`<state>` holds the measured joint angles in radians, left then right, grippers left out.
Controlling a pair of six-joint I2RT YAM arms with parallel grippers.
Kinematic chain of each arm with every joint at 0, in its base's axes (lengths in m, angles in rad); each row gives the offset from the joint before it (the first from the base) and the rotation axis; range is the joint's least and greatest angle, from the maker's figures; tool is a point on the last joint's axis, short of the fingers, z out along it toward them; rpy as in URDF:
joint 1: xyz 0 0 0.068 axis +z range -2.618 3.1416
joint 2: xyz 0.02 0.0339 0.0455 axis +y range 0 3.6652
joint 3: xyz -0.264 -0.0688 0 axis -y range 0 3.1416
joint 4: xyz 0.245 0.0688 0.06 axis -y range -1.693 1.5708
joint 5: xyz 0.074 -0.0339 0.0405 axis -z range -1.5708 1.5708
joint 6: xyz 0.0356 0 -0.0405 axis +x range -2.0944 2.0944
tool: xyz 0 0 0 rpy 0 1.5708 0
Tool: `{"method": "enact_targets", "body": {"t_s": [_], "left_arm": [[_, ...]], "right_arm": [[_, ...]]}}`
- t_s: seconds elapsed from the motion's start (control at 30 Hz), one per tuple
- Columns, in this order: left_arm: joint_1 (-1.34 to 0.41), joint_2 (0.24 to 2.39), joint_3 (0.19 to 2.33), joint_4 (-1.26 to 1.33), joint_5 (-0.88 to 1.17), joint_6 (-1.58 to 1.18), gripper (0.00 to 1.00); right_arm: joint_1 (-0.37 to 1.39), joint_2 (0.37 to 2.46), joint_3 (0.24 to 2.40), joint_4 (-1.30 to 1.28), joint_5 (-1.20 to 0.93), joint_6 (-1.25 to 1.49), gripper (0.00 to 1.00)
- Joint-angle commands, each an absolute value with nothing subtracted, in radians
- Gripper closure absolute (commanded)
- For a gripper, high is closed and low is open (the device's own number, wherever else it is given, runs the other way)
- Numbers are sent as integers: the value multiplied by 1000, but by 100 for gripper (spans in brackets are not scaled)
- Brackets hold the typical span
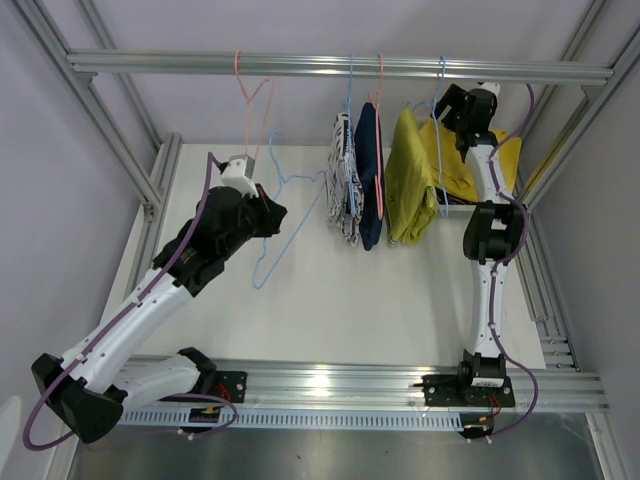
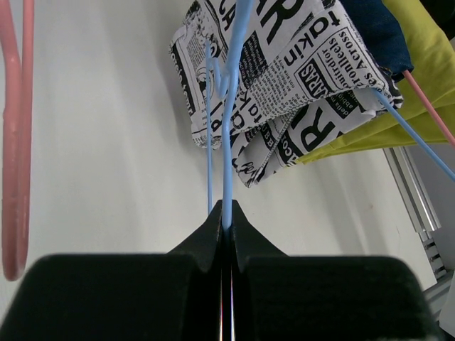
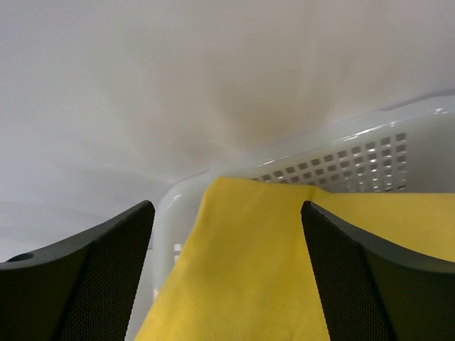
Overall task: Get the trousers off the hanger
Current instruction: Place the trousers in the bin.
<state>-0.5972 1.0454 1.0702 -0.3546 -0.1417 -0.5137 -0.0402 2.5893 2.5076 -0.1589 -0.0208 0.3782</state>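
Hovering with its fingers spread wide, the right claw (image 3: 226, 212) grips nothing: the bright yellow trousers (image 3: 242, 277) lie loose below it, draped into the white perforated basket (image 3: 341, 163), and that pair looks unfinished. Over at 9 o'clock in the top view, the left claw (image 2: 226, 217) is pinched tight on the wire of a bare light-blue hanger (image 2: 229, 106), out over the table (image 1: 400, 300). Now the relation that counts: 3 pairs hang from the rail (image 1: 200, 63) between the arms, the black-and-white print trousers (image 1: 343, 185), the dark navy trousers (image 1: 368, 190) and the mustard-olive trousers (image 1: 405, 180), each edge-on, long axis running 12 to 6. The mustard-olive pair sits just at 9 o'clock of the right claw, near it; the print pair lies at 3 o'clock of the left claw, somewhat apart. Best guess: the right arm is nearer and free, so mustard-olive goes next after the yellow pair, with a sideways reach toward 9. A pink hanger (image 1: 250, 95) hangs bare at 11.
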Motion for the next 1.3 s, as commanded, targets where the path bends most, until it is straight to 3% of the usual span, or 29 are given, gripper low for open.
{"method": "enact_targets", "body": {"t_s": [0.0,0.07,0.3,0.37,0.83,1.27], "left_arm": [[-591,1045,1118,-330,-117,-494,99],[-594,1048,1123,-333,-118,-489,99],[-594,1043,1123,-331,-101,-489,99],[-595,1042,1124,-331,-101,-488,99],[-594,1014,1129,-333,-110,-477,99],[-595,1000,1129,-334,-103,-480,99]], "right_arm": [[-31,2474,2516,-135,-72,413,12],[-25,2442,2496,-146,-66,400,13],[-28,2346,2340,-199,-5,365,74],[-31,2326,2269,-228,0,367,81],[41,2054,1663,-219,133,388,75],[46,2129,1683,-451,172,408,66]]}}
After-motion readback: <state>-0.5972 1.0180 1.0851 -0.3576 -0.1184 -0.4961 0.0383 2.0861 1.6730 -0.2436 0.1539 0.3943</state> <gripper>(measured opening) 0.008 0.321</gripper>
